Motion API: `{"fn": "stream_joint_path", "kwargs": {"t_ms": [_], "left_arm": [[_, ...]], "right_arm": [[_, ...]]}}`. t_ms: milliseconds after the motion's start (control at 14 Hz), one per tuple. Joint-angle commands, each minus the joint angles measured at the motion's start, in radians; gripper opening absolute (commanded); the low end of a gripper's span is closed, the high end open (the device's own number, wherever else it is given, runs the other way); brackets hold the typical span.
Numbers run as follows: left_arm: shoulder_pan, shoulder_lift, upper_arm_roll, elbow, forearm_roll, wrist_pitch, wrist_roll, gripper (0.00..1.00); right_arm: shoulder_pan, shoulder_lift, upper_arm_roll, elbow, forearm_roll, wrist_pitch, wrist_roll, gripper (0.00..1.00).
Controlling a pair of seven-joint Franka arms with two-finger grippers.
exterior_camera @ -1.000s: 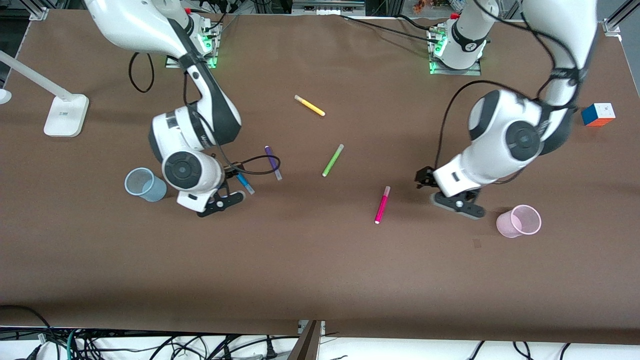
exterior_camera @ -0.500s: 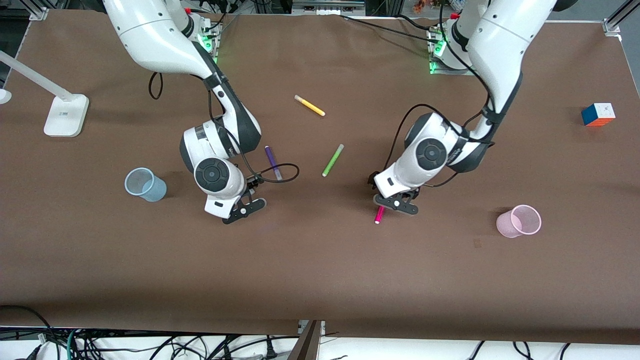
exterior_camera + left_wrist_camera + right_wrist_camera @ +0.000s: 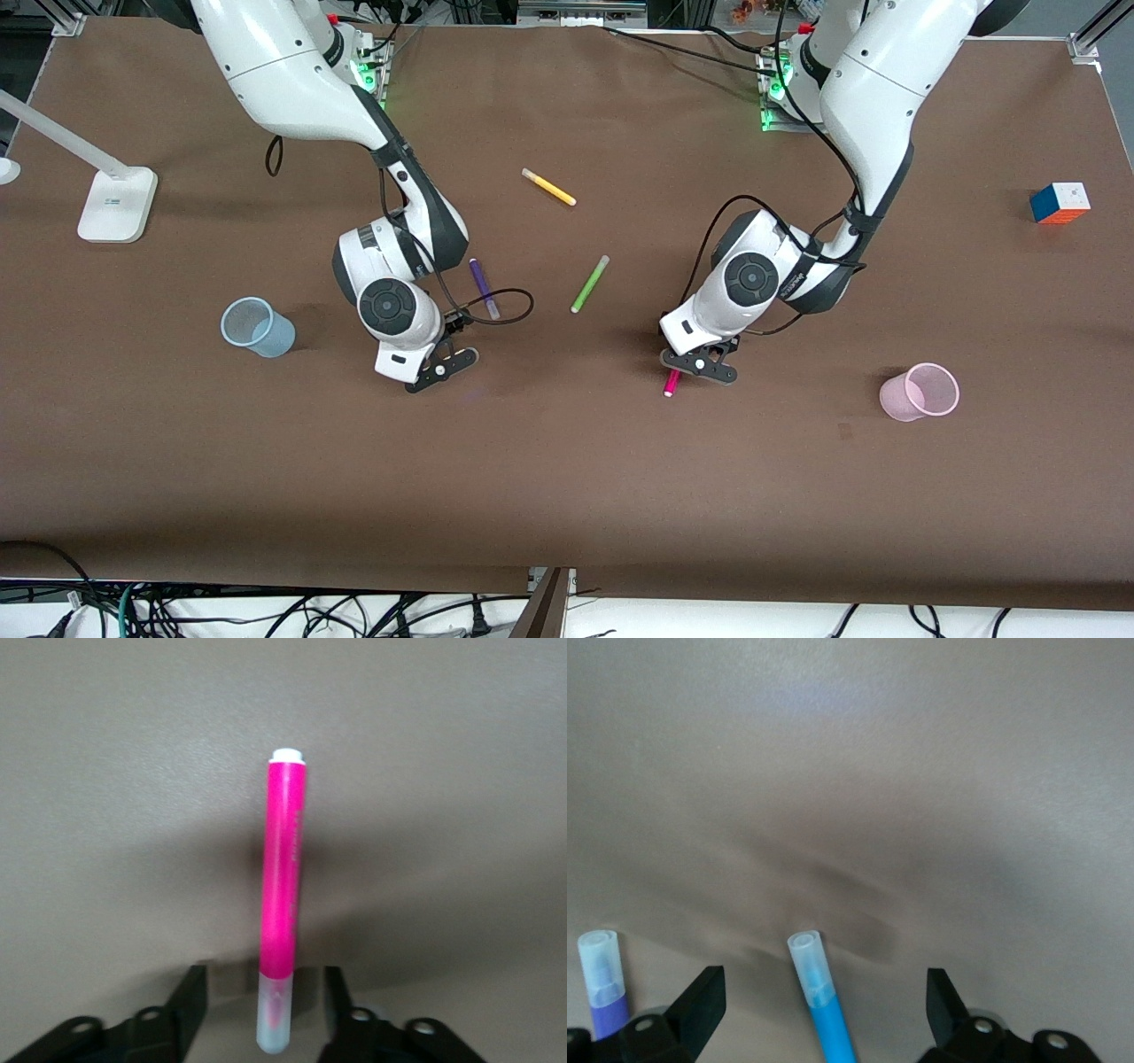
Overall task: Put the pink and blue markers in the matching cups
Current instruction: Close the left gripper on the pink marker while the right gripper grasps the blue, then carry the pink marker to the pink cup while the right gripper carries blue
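Here the pink marker (image 3: 284,895) lies flat on the table (image 3: 567,496) just right of the front frame's centre, long axis running up and down the frame, pale cap under the left end effector (image 3: 700,363), whose fingers stand wide to either side of it, untouched. You see the blue marker (image 3: 819,1001) likewise between the wide-spread fingers of the right end effector (image 3: 440,363), left of centre, the purple marker (image 3: 484,288) close alongside. The pink cup (image 3: 921,391) waits at lower right, the blue cup (image 3: 257,326) at mid-left; bare brown table around both gives room.
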Motion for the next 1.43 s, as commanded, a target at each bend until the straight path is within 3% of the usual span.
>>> {"fn": "stream_joint_path", "kwargs": {"t_ms": [0,71,357,643,714,857,929,1143,1357], "left_arm": [[-0.007,0.009,0.001,0.011,0.056,0.012,-0.073,0.0],[-0.004,0.008,0.0,0.011,0.056,0.012,-0.073,0.0],[0.014,-0.026,-0.003,0.014,0.053,-0.023,-0.07,0.0],[0.072,-0.213,-0.048,0.062,-0.022,-0.388,-0.007,0.0],[0.085,-0.257,-0.051,0.092,-0.048,-0.494,0.051,0.0],[0.111,-0.308,-0.049,0.195,-0.051,-0.744,0.137,0.0],[0.126,-0.308,-0.048,0.259,-0.046,-0.849,0.185,0.0],[0.204,-0.302,-0.039,0.352,-0.011,-0.991,0.338,0.0],[0.247,-0.291,-0.035,0.356,0.211,-1.028,0.516,0.0]], "right_arm": [[0.005,-0.014,-0.002,-0.032,0.018,0.021,-0.02,0.84],[0.005,-0.014,-0.002,-0.033,0.018,0.021,-0.02,0.73],[0.005,-0.011,0.0,-0.044,0.018,0.03,-0.02,0.71],[0.006,-0.01,0.0,-0.059,0.018,0.06,-0.02,0.67],[0.009,-0.011,0.0,-0.064,0.018,0.07,-0.02,0.56],[0.014,-0.011,0.0,-0.064,0.018,0.07,-0.018,0.19],[0.017,-0.011,0.0,-0.064,0.018,0.071,-0.016,0.08],[0.025,-0.019,-0.002,-0.061,0.018,0.065,-0.016,0.0],[0.008,-0.092,-0.013,-0.035,0.019,0.053,-0.138,0.0]]}}
